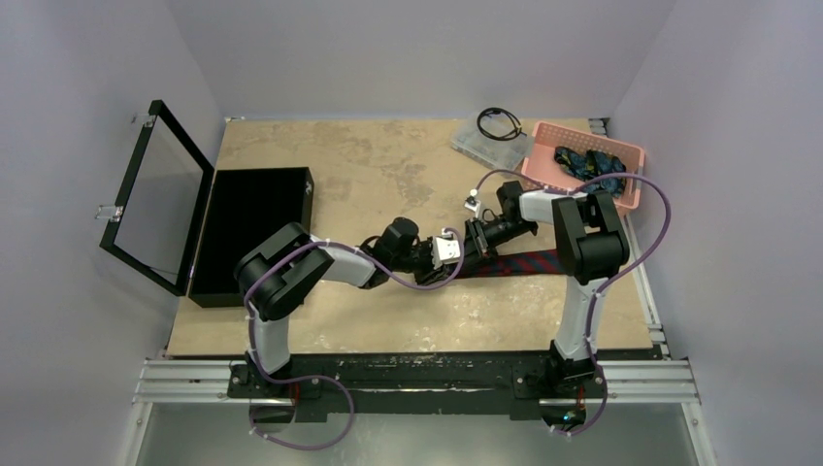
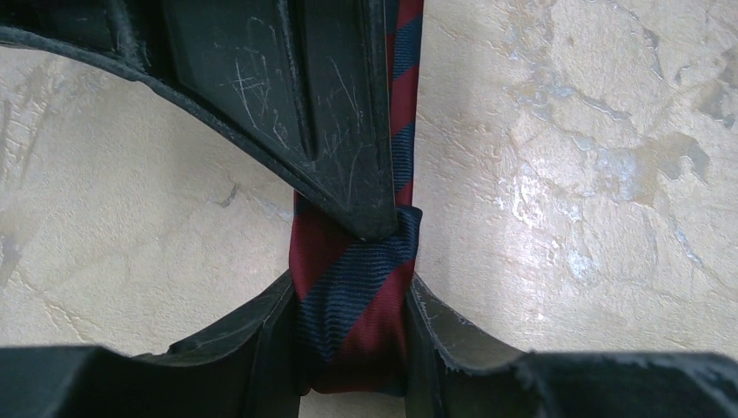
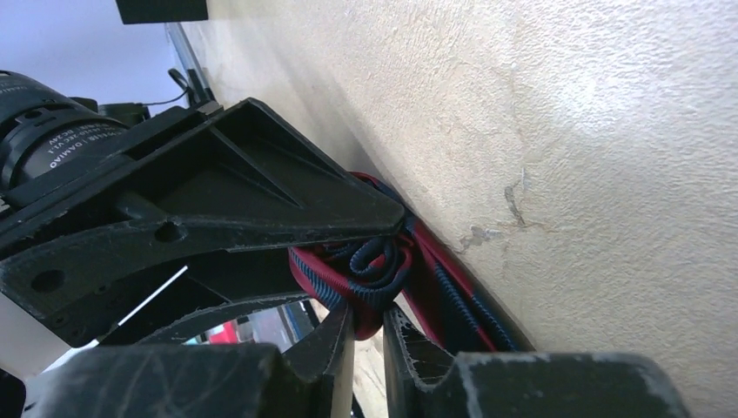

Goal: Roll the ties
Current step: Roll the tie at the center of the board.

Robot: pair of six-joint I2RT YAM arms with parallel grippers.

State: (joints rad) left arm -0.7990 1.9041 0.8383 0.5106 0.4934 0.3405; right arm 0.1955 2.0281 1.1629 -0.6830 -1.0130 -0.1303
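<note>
Pale, bare walls close in a table (image 1: 369,165) with a mottled beige top. The largest thing on it is a black display case (image 1: 250,233) at the left edge, its glazed lid (image 1: 155,199) swung open and standing up to the left. The left arm (image 1: 291,272) and right arm (image 1: 587,238) both reach in toward the middle of the table, their wrists almost meeting. At the far right corner sits a pink plastic basket (image 1: 543,167) with dark blue ties (image 1: 587,165) with a teal pattern heaped inside. Just left of it is a clear plastic box (image 1: 485,144) with a coiled black cable (image 1: 500,124) on top. The maroon tie (image 1: 524,262) with navy diagonal stripes lies flat on the table between the arms, running from the right arm's side to the grippers, where its end is folded over on itself. The left gripper (image 2: 348,305) has its two fingers pressed against both edges of that folded end, so the cloth is squeezed across its width. The right gripper (image 3: 367,322) comes in from the opposite side, one finger lying over the strip, and its narrowly parted tips pinch the bunched loops of the fold. The two grippers touch the cloth at nearly the same spot.
</note>
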